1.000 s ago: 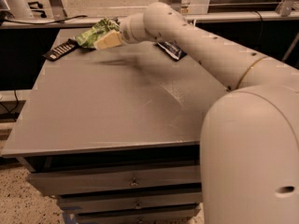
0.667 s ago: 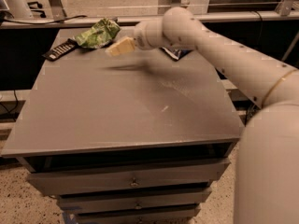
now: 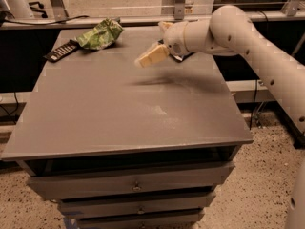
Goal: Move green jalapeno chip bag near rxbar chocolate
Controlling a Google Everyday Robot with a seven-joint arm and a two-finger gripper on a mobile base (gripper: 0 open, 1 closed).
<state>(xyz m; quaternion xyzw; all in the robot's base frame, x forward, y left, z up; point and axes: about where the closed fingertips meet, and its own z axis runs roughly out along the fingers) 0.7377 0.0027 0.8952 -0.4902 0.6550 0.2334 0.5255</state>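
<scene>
The green jalapeno chip bag (image 3: 100,34) lies crumpled at the back left of the grey table (image 3: 124,113). The rxbar chocolate (image 3: 61,51), a small flat black wrapper, lies just left of the bag, almost touching it. My gripper (image 3: 150,50) hangs above the back middle of the table, to the right of the bag and apart from it. It is open and holds nothing.
A dark flat thing (image 3: 180,57) lies mostly hidden under my wrist at the back right. My white arm (image 3: 257,46) reaches in from the right. The table has drawers (image 3: 136,185) in its front. A rail and desks stand behind it.
My gripper was at the green bag a second ago. It has drawn back to the right. The bag stays next to the black bar.
</scene>
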